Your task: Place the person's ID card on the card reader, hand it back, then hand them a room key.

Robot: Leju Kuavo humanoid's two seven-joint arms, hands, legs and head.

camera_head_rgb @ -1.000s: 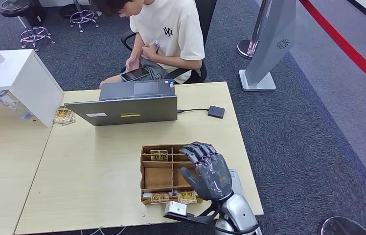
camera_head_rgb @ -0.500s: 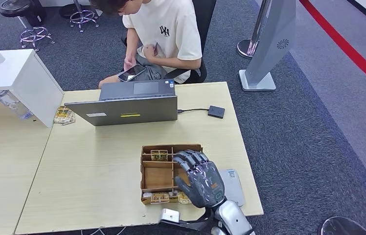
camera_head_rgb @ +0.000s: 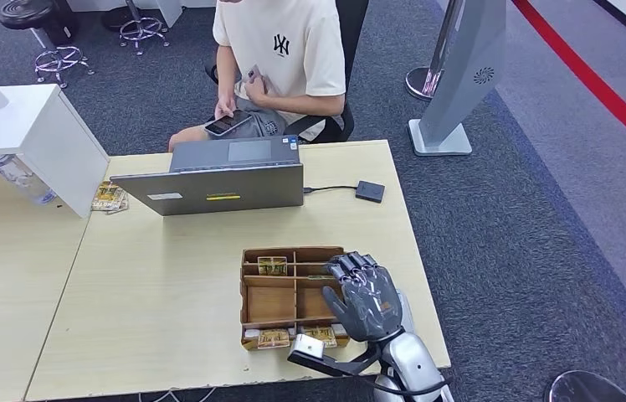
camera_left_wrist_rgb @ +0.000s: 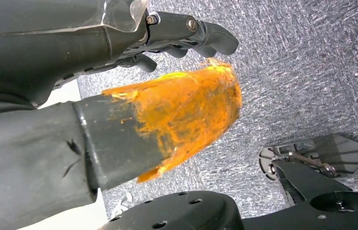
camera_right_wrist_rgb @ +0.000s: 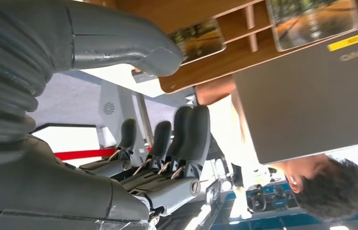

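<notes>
One right hand (camera_head_rgb: pixel 366 297) hides wooden tray's (camera_head_rgb: pixel 269 303) right compartments; fingers (camera_head_rgb: pixel 355 265) spread.

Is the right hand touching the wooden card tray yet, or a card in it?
Cannot tell. In the head view the right hand overlaps the wooden tray's right side, hiding any gap; the right wrist view shows spread fingers holding nothing.

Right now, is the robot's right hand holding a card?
No. The right robot hand hovers over the wooden tray, fingers apart, nothing in them.
</notes>
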